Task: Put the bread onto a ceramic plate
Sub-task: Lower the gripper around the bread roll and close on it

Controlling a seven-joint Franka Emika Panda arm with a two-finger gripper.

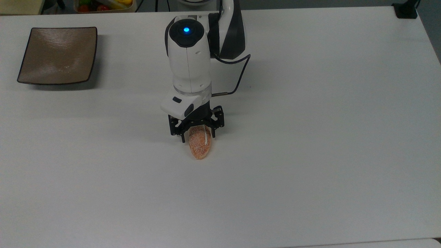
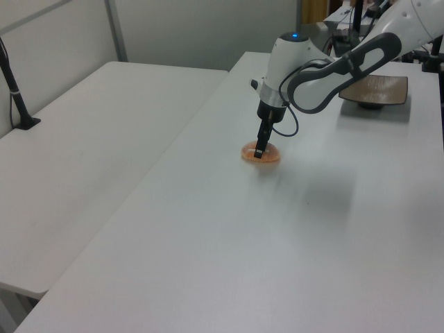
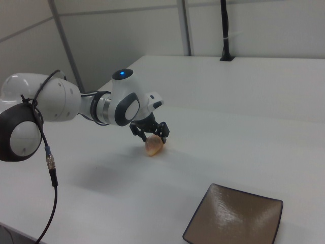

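Your gripper (image 1: 197,135) points straight down at the table (image 1: 310,137), and its two black fingers (image 1: 183,137) stand one on each side of the near end of the bread (image 1: 199,144), still wide open and just starting to close, so they are not yet clamped on the bread. In the top view one fingertip sits at the bread's left edge and the other at its right edge, just past the white stripe; most of the bread sticks out below the fingers, toward the top view's bottom. In the left view the gripper (image 2: 259,151) comes down onto the bread (image 2: 261,155), which looks to lie flat on the table (image 2: 229,243). In the right view the fingers (image 3: 138,133) straddle the top of the bread (image 3: 154,146), which rests below them on the table (image 3: 213,137). The plate (image 1: 58,55) is well away from the fingers, up in the top view's left corner, bare, near the table edge. In the left view the plate (image 2: 374,90) lies behind the arm, and in the right view the plate (image 3: 234,216) lies at the bottom right, well apart from the gripper (image 3: 150,132).
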